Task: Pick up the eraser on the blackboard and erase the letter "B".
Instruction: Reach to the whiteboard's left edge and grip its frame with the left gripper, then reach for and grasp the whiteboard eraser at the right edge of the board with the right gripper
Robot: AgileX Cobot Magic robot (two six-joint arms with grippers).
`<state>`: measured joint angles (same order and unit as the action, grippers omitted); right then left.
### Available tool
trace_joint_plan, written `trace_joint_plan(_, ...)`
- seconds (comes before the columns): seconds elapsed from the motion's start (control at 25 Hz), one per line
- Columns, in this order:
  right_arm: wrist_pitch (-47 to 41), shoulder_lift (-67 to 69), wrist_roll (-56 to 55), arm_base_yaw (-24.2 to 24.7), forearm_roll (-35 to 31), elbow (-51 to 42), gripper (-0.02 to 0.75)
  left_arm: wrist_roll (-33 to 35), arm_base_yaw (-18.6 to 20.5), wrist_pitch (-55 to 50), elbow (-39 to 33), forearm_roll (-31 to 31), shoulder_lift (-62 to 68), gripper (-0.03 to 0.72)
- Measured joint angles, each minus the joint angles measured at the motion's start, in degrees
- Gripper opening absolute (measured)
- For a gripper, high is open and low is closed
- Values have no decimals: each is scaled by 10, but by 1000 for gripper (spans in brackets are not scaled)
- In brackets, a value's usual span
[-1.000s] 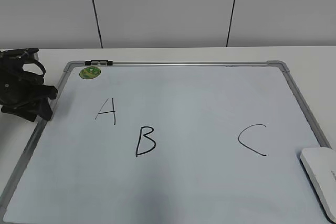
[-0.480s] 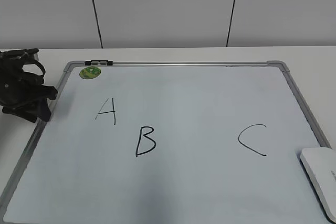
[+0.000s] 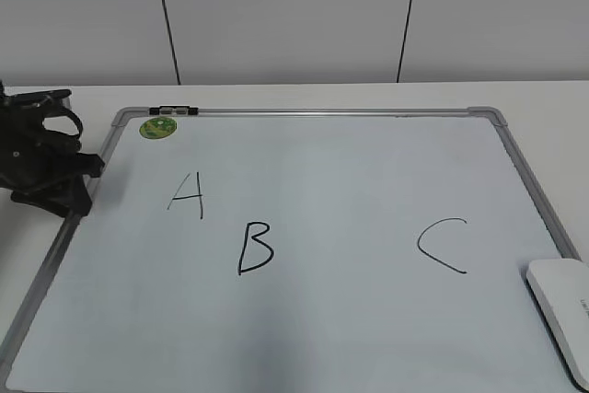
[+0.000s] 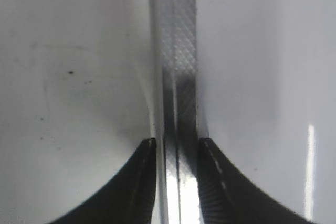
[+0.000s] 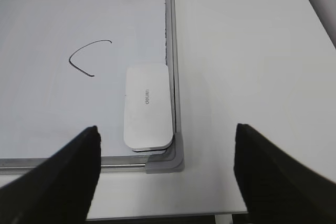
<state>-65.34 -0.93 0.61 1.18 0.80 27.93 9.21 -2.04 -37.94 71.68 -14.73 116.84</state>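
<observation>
Reach step: the right tool (image 5: 165,174), spread wide and empty, hovers with the eraser (image 5: 148,106) just ahead on the blackboard (image 5: 42,108) corner, so next it must descend and close on it

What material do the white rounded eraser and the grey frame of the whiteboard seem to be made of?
White rounded eraser: probably smooth matte plastic; even surface, moulded round corners, small grey print. Grey frame: apparently brushed metal; thin, straight, with a dull sheen. Its rounded corner piece looks like plastic.
</observation>
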Motion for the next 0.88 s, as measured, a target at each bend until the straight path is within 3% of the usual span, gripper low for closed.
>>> trace_joint_plan(0.16, 0, 0, 0, 0, 0, 0, 587, 0, 0, 0, 5, -5, 5, 170)
trace_joint_plan(0.32, 0, 0, 0, 0, 0, 0, 587, -4, 0, -2, 6, -12, 5, 95)
trace_joint_plan(0.48, 1, 0, 0, 0, 0, 0, 587, -5, 1, -17, 16, -14, 7, 87)
trace_joint_plan(0.56, 1, 0, 0, 0, 0, 0, 587, -3, 1, -26, 25, -3, 9, 38)
trace_joint_plan(0.88, 1, 0, 0, 0, 0, 0, 587, -3, 1, -39, 34, -1, 14, 27)
